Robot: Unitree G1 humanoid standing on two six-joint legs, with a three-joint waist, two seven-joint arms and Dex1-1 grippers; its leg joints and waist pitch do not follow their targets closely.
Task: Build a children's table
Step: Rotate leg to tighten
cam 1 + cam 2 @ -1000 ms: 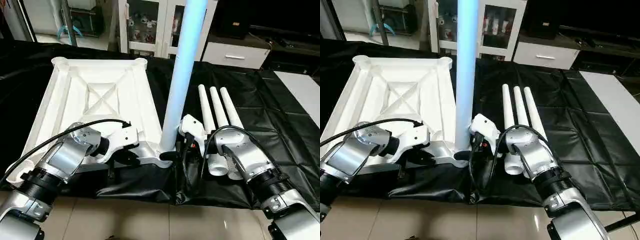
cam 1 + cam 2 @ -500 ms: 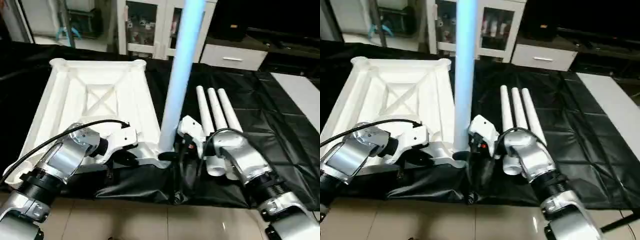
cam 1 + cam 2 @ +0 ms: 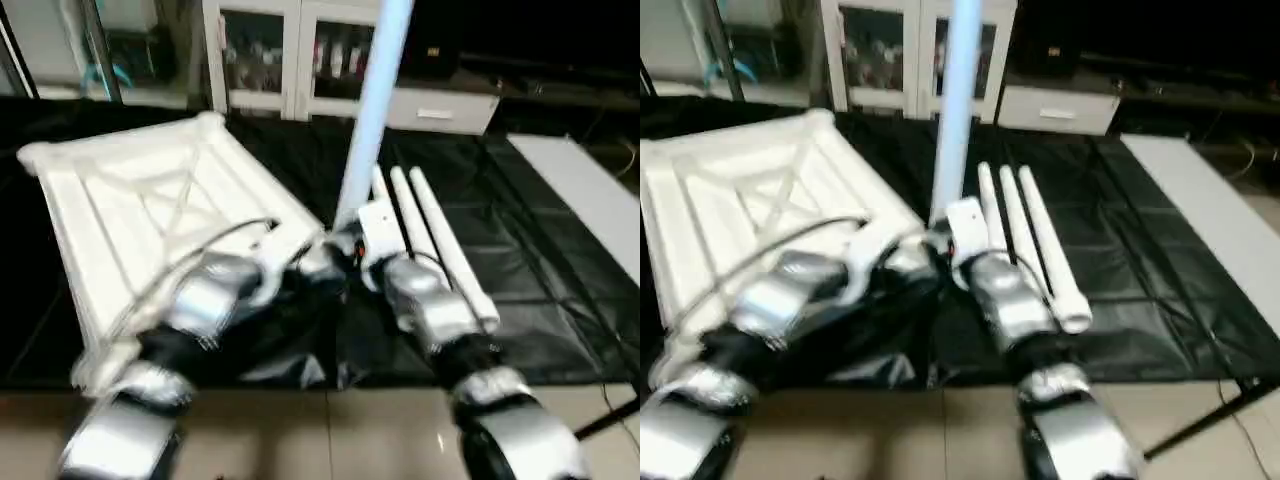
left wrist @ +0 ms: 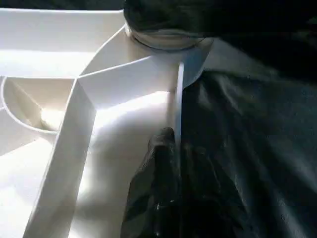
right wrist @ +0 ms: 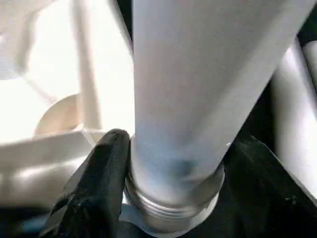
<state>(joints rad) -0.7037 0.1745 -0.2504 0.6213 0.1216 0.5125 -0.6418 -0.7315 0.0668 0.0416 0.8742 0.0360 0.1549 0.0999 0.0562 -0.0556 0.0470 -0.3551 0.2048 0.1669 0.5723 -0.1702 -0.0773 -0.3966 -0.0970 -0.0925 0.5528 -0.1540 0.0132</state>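
The white tabletop [image 3: 130,210] lies underside up on the black cloth, its X-bracing showing. One white leg [image 3: 370,110] stands upright in the near right corner socket [image 5: 173,203]. My right gripper [image 5: 176,168] is shut on this leg [image 5: 198,74] just above the socket, one black finger [image 5: 99,168] on each side. My left gripper [image 4: 176,148] is shut on the tabletop's thin rim wall [image 4: 178,99] beside that corner. Three more legs [image 3: 430,220] lie side by side on the cloth to the right of the tabletop.
The black-covered worktable [image 3: 540,240] ends at its front edge near my arms, with tiled floor [image 3: 330,430] below. A white glass-door cabinet [image 3: 290,60] stands behind. A light table surface [image 3: 580,190] lies at the far right.
The tabletop has turned on the cloth, while the view has shifted only a little. Both grips look unchanged, and the leg still stands in its corner socket.
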